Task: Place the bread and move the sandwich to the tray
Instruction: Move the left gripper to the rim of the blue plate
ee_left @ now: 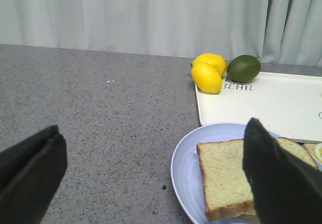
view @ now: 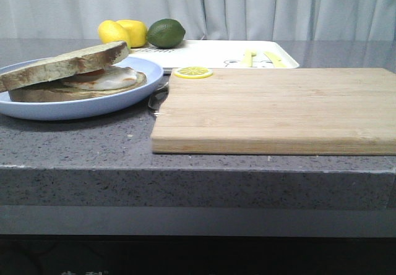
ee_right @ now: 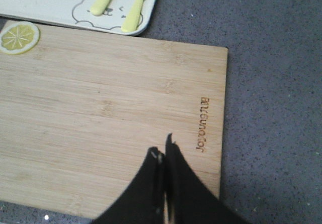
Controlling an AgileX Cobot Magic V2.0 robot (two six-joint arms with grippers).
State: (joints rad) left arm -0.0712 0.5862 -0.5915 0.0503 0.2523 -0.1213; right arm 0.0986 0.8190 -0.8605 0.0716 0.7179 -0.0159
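Soft even light, faint shadows, no glare; front view dark below counter, wrist-view tools blurred.

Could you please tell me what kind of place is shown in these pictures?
It looks like a kitchen-style counter, probably staged for a food task. A grey speckled countertop carries a wooden cutting board, an egg sandwich on a blue plate and a white tray, with a plain curtain behind.
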